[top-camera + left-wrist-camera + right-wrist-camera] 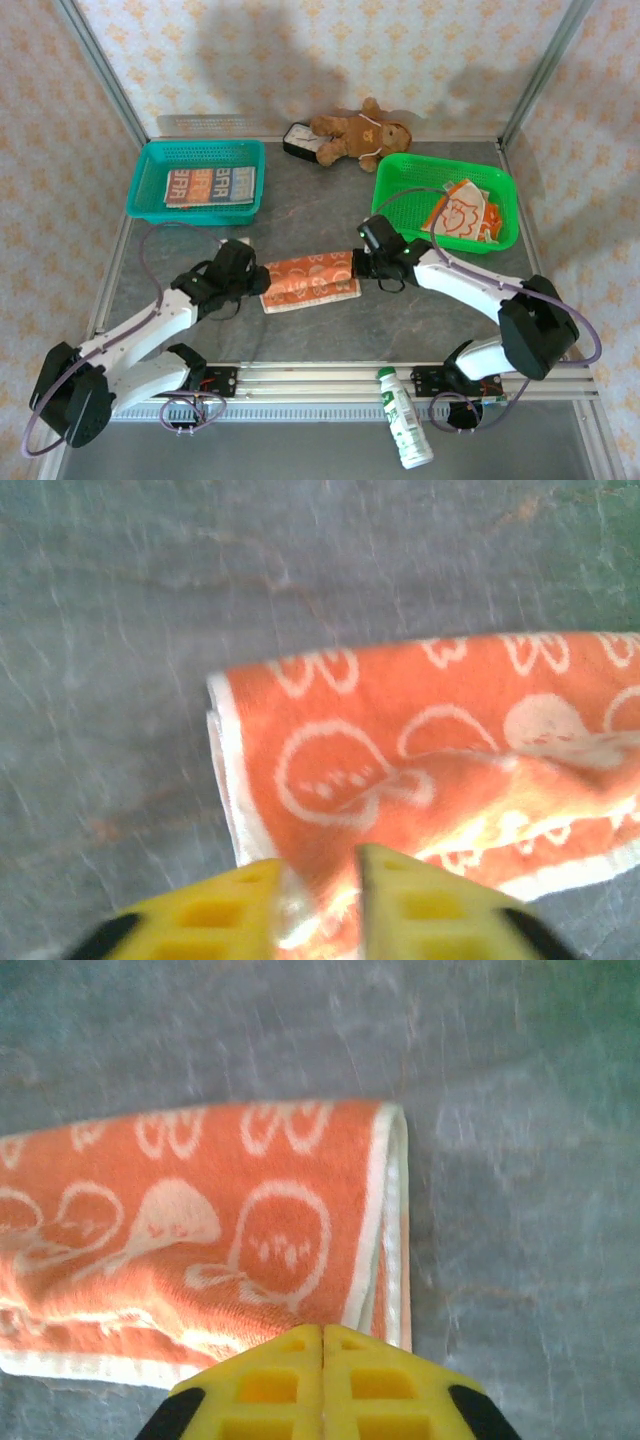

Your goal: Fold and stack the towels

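An orange towel lies folded on the desk, between the arms. The left tool stands parted over its left end. The right tool is closed at its right end — whether on cloth, I cannot tell. A striped towel sits folded in the teal basket, and a crumpled towel waits in the green basket — roughly midway, I judge.

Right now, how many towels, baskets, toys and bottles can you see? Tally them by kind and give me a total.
Towels: 3 (orange towel on the table, striped towel in the teal basket, printed towel in the green basket)
Baskets: 2
Teddy bear: 1
Bottle: 1
Total: 7
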You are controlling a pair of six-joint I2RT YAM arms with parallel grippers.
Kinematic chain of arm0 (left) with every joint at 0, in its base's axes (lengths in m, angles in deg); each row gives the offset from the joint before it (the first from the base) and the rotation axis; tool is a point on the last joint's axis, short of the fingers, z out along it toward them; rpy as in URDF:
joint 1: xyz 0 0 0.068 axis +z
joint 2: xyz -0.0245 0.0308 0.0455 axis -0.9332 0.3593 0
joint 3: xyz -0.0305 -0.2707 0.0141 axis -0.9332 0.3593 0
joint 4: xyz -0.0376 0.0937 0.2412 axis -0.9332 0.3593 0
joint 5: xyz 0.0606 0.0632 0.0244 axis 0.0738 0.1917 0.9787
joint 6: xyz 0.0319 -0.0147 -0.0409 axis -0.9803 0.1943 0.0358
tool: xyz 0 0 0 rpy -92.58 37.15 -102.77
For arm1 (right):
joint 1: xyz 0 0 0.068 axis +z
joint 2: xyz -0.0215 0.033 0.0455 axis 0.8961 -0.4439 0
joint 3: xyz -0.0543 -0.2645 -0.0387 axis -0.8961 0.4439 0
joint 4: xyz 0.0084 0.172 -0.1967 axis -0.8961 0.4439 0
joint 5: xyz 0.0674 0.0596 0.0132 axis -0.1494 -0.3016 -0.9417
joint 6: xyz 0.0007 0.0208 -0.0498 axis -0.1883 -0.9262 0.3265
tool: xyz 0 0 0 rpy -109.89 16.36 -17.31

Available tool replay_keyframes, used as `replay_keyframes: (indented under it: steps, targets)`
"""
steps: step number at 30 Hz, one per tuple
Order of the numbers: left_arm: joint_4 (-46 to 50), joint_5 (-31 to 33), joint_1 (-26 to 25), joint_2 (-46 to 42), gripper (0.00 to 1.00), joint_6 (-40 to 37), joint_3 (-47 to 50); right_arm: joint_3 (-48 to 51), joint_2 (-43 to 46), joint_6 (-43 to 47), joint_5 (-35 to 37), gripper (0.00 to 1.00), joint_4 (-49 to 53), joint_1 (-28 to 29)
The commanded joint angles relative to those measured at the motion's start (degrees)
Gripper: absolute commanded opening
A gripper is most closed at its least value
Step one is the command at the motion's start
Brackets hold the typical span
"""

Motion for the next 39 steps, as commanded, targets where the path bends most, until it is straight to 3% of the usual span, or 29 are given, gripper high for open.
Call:
replay_keyframes:
  steps: [1,2,5,10,12,16,20,32,39]
  targets:
    - [0.73,3.41,-2.78,-3.09,0.58,5.96,1.73,1.67,1.96,-1.97,2.05,0.36,-0.88,0.49]
    - [1.42,3.21,-3.04,-3.65,0.6,6.34,1.82,1.67,2.44,-2.14,2.37,0.47,-0.57,0.58]
    - [3.59,4.27,-3.12,-5.01,0.61,6.75,1.58,1.24,3.15,-2.55,2.98,0.5,0.49,0.59]
    - [4.05,5.26,-3.14,-3.84,0.52,8.16,1.41,0.81,1.38,-4.04,4.13,0.45,1.9,0.59]
    - [3.23,4.8,-3.15,-2.11,0.42,8.54,1.41,0.58,-0.12,-4.81,3.62,0.43,1.77,0.59]
    - [2.56,5.47,-3.16,1.29,0.4,8.29,0.16,-0.55,-2.43,-5.21,3.17,0.4,1.6,0.64]
    - [3.76,7.02,-3.05,4.72,0.31,8.41,-2.09,-3.34,-5.97,-4.54,3.28,0.39,3.35,0.6]
    - [3.4,3.34,-3.05,8.74,0.16,12.43,-0.28,-2.99,-9.53,-5.02,1.08,0.36,2.39,0.59]
    - [2.45,1.89,-3.05,8.46,0.17,13.96,1.41,-2.46,-9.6,-5.29,0.86,0.35,3.03,0.59]
